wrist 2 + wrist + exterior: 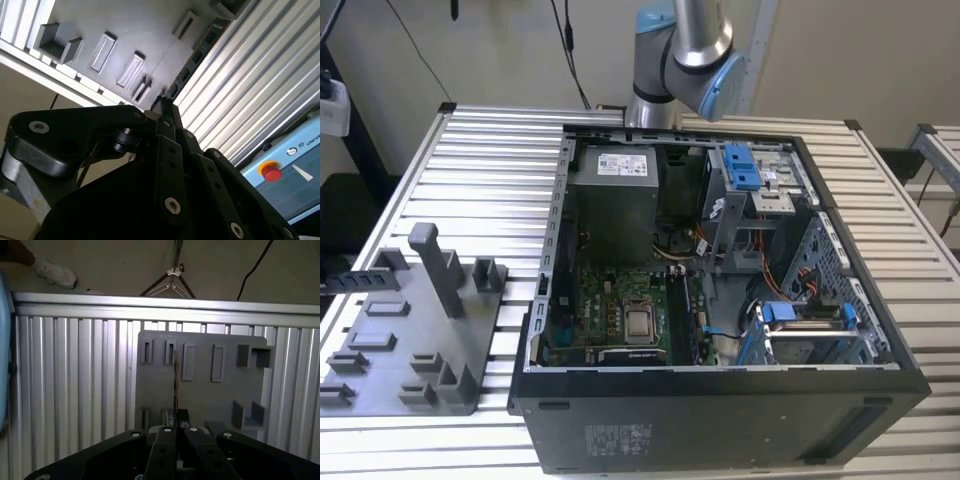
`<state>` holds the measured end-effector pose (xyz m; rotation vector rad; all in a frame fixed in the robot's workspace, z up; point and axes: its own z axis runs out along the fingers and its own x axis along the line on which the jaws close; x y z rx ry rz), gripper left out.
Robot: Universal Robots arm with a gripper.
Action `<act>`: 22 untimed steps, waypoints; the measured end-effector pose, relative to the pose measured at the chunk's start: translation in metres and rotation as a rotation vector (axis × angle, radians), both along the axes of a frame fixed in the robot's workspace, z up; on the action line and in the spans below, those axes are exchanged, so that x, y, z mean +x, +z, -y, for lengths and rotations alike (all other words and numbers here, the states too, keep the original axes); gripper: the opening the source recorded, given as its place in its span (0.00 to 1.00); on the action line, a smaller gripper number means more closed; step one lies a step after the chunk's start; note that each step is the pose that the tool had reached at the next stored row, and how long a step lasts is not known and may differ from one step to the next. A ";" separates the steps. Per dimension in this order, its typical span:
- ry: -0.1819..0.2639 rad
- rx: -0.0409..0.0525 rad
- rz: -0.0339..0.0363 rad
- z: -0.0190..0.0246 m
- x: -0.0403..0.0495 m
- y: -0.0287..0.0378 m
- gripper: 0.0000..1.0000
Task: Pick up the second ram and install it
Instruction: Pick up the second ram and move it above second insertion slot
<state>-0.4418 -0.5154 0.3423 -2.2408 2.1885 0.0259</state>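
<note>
In both wrist views my gripper (176,412) (165,102) hangs high above the grey tray (200,395) (150,30), jaws closed. The second ram sticks out from between the fingertips. It is a thin line seen edge-on in the first wrist view (175,380) and a dark strip with black chips in the second wrist view (197,57). In the exterior view the arm (695,50) rises out of the top of the picture. The open computer case (720,415) lies on the table with its motherboard (620,310) exposed.
The tray (410,340) sits at the exterior view's left on the ribbed aluminium table (490,160), with a tall grey post (435,265) and several low blocks. A blue box with a red button (280,175) lies beyond the table. A person's shoe (52,272) rests on the floor.
</note>
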 end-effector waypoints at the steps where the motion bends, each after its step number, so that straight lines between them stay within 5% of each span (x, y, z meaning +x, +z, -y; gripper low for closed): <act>1: 0.000 0.0000 0.0000 0.0000 0.0000 0.0015 0.12; 15: 0.000 0.0001 -0.0004 0.0000 0.0000 0.0073 0.12; 22: 0.000 0.0001 -0.0029 0.0000 0.0000 0.0202 0.12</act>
